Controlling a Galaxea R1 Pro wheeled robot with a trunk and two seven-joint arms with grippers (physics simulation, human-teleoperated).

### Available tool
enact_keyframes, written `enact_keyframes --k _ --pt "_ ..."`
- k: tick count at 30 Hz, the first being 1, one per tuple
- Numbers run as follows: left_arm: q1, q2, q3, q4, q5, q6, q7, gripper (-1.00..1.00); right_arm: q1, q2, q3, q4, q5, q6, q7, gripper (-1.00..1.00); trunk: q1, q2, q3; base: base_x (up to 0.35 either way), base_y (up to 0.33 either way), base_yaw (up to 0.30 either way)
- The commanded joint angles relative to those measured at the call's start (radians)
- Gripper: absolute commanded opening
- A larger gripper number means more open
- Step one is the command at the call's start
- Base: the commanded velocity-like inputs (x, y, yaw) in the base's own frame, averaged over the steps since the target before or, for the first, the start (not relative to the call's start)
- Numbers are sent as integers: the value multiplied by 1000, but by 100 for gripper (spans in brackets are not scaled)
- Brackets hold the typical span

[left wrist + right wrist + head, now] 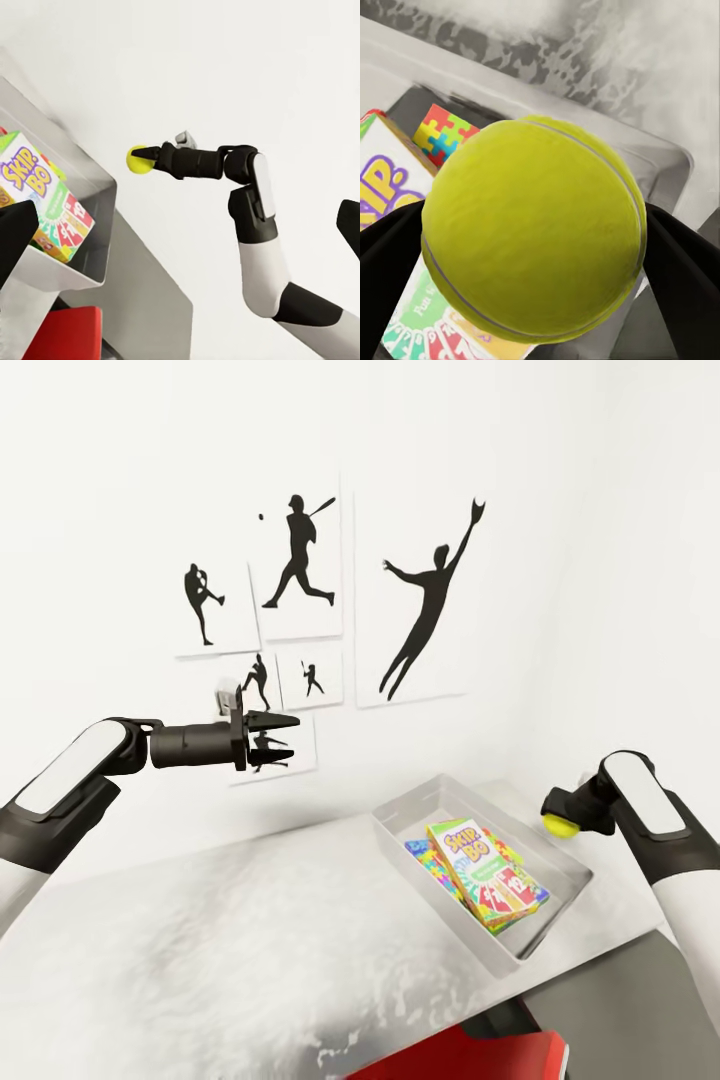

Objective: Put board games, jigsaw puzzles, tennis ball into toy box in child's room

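The light-grey toy box sits on the white table at the right. Inside it lies the Skip-Bo board game on top of a jigsaw puzzle. My right gripper is shut on the yellow-green tennis ball, just above the box's right rim. The right wrist view has the tennis ball between the black fingers, over the Skip-Bo box and jigsaw puzzle. My left gripper hangs open, high above the table's left part, holding nothing.
A white wall with black silhouette pictures stands right behind the table. A red object shows below the table's front edge. In the left wrist view, the right arm reaches toward the toy box.
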Motion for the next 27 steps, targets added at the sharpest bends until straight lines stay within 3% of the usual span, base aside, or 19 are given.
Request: enact_keyframes --k 1,27 --pt "-2 1 -2 0 0 0 -3 100 -2 -1 3 3 -9 4 -10 -100 1 -3 -4 0 0 0" --pt "-1 1 -6 0 -8 0 -2 100 -11 -22 3 64 -10 4 -8 -100 1 -3 -47 0 0 0"
